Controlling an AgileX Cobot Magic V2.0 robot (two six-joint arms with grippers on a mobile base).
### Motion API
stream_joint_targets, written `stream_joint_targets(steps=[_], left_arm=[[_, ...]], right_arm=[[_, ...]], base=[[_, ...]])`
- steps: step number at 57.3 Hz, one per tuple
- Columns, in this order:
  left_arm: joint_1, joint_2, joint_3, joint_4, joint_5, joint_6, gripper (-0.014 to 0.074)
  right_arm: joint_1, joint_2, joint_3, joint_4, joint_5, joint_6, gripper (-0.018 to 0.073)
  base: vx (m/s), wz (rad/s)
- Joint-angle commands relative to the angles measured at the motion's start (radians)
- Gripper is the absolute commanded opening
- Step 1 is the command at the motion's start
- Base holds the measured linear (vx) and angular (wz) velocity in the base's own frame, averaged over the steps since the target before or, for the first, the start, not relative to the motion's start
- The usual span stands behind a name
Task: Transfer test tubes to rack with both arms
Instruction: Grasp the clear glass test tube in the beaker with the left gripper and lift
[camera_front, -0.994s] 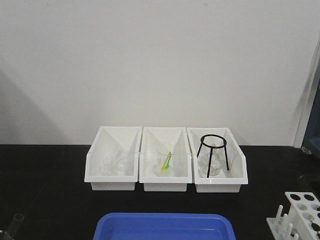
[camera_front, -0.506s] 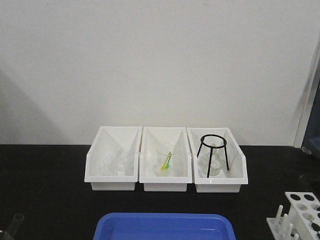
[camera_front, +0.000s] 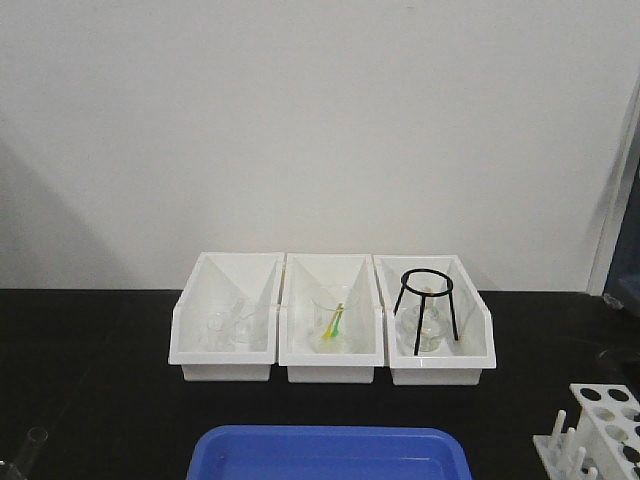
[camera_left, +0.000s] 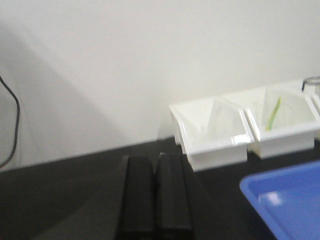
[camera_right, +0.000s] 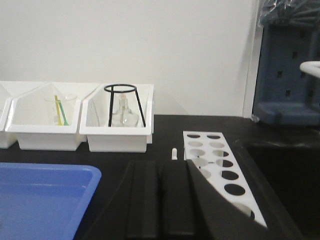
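Currently, the black tabletop carries every item in view. A blue tray sits at the near edge, centred, and the bottom of the front view cuts it off.

Three white bins stand side by side against the far wall:
- The left bin holds clear glassware, too faint to identify.
- The middle bin holds a clear beaker with a green and yellow stick leaning inside it.
- The right bin holds a black wire tripod, which stands over a small glass flask.

The rack stands at the near right, to the right of the blue tray, with its upright pegs on the tray side. In the right wrist view its hole plate lies just to the right of my right hand.

My right hand is closed. Its two black fingers are pressed together with nothing between them, and it points toward the right bin. My left hand is also closed, finger against finger, and grips nothing. The left bin lies ahead of it and to the right.

One test tube shows at the near left corner of the front view. Only its open rim and upper part are visible, and I cannot tell what supports it. It is well apart from the rack, with the blue tray between them.
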Motion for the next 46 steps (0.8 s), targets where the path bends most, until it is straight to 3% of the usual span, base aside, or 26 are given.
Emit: stream_joint_targets(steps=[1, 6, 20, 34, 46], left_arm=[[0.002, -0.011, 0.003, -0.005, -0.23, -0.012, -0.002], [0.002, -0.011, -0.05, -0.034, -0.255, -0.061, -0.002], [0.002, 0.063, -0.342, -0.063, -0.074, -0.074, -0.002], [0.002, 0.425, -0.743, -0.028, 0.04, -0.001, -0.002], [0.002, 0.691, -0.922, -0.028, 0.032, -0.001, -0.002]], right_arm=[[-0.006, -0.008, 0.005, -0.004, -0.151, -0.008, -0.0008], [-0.006, -0.008, -0.034, 0.01, -0.151, -0.005, -0.0008], [-0.006, 0.061, -0.307, 0.013, -0.098, -0.01, -0.0008], [-0.006, 0.384, -0.651, 0.011, -0.099, -0.014, -0.0008], [-0.006, 0.641, -0.841, 0.004, -0.138, -0.012, -0.0008]], base=[[0.0, 0.0], [0.0, 0.0], [0.0, 0.0], [0.0, 0.0], [0.0, 0.0]])
